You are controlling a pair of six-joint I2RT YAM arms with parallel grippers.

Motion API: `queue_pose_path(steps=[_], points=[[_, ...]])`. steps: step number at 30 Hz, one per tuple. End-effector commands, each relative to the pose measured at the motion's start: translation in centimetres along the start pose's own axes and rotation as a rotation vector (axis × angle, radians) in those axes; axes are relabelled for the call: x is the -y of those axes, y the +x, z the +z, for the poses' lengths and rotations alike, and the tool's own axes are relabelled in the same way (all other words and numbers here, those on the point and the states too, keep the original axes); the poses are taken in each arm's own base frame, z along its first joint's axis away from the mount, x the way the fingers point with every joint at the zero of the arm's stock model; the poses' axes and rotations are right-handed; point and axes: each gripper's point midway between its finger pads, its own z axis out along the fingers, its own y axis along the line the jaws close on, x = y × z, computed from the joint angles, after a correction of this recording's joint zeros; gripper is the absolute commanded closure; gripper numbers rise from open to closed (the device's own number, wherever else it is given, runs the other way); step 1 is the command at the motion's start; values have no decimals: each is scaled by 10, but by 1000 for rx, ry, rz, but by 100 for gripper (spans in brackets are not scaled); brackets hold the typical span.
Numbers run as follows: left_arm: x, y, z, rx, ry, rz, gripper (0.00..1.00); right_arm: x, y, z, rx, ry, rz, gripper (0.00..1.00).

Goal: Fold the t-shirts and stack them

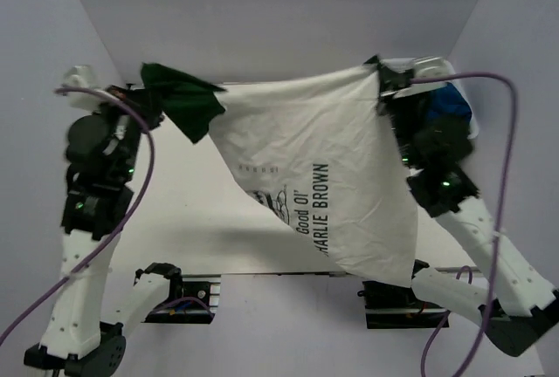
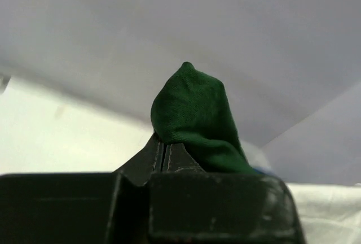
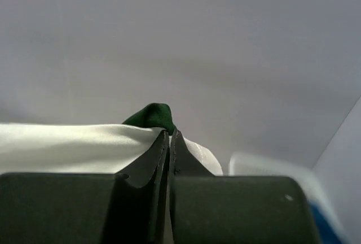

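Observation:
A white t-shirt (image 1: 327,163) with dark green sleeves and dark print reading "CHARLIE BROWN" hangs stretched in the air between both arms, high above the table. My left gripper (image 1: 147,98) is shut on its green sleeve (image 1: 183,102); the left wrist view shows green cloth (image 2: 194,114) bunched over the closed jaws. At the upper right, my right gripper (image 1: 382,76) is shut on the shirt's other top corner, where white cloth (image 3: 67,145) and a green tip (image 3: 152,115) pinch between the jaws. The shirt's lower corner droops toward the near edge. A blue t-shirt (image 1: 450,106) shows behind the right arm.
A white mesh basket (image 1: 428,70) stands at the back right behind the right arm. Purple cables (image 1: 502,167) loop beside both arms. White walls enclose the back and sides of the table (image 1: 175,211).

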Motion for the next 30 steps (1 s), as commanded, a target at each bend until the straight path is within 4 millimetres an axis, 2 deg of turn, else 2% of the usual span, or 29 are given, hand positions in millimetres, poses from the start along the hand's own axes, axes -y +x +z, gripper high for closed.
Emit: queue_pose_path(steps=[1, 2, 3, 4, 5, 6, 7, 9, 11, 14, 16, 17, 18, 19, 20, 22, 23, 26, 29, 30], points=[[-93, 123, 11, -292, -324, -19, 100, -20, 128, -7, -284, 42, 31, 100], [-109, 147, 6, -361, -379, -11, 100, -31, 160, -13, -359, 25, 55, 100], [-130, 178, 4, -441, -441, 5, 100, -40, 186, -17, -430, 9, 70, 92], [-140, 192, 1, -487, -475, 19, 95, -46, 204, -21, -479, -14, 70, 71], [-147, 206, -5, -549, -505, 30, 79, -56, 238, -26, -581, -20, 75, 48], [-155, 222, -4, -614, -542, 44, 21, -58, 254, -34, -655, -19, 82, 11], [-159, 226, -6, -649, -568, 54, 0, -55, 245, -23, -645, 16, 107, 10], [-160, 228, -8, -703, -600, 81, 0, -57, 276, -38, -782, 25, 82, 10], [-170, 231, -6, -707, -633, 114, 0, -59, 275, -34, -787, 24, 115, 10], [-179, 243, -14, -735, -653, 123, 0, -67, 276, -34, -795, -2, 168, 10], [-185, 258, -22, -775, -662, 107, 0, -69, 286, -39, -845, 6, 193, 10], [-191, 268, -31, -809, -676, 109, 0, -67, 285, -35, -847, 26, 212, 10], [-195, 276, -35, -829, -691, 95, 0, -67, 289, -39, -877, 29, 210, 10], [-203, 285, -47, -873, -732, 100, 0, -67, 310, -48, -952, 36, 186, 10], [-212, 297, -60, -912, -778, 94, 0, -63, 309, -44, -955, 84, 215, 10], [-230, 309, -84, -968, -870, 113, 0, -55, 337, -61, -1070, 140, 186, 10], [-242, 320, -100, -1007, -936, 104, 0, -51, 341, -62, -1083, 190, 215, 10], [-262, 336, -130, -1050, -1049, 89, 0, -29, 376, -78, -1199, 301, 246, 11], [-272, 351, -140, -1061, -1060, 39, 0, -21, 402, -91, -1292, 348, 282, 14], [-273, 353, -140, -1059, -1058, 22, 0, -29, 407, -91, -1311, 307, 324, 14]])
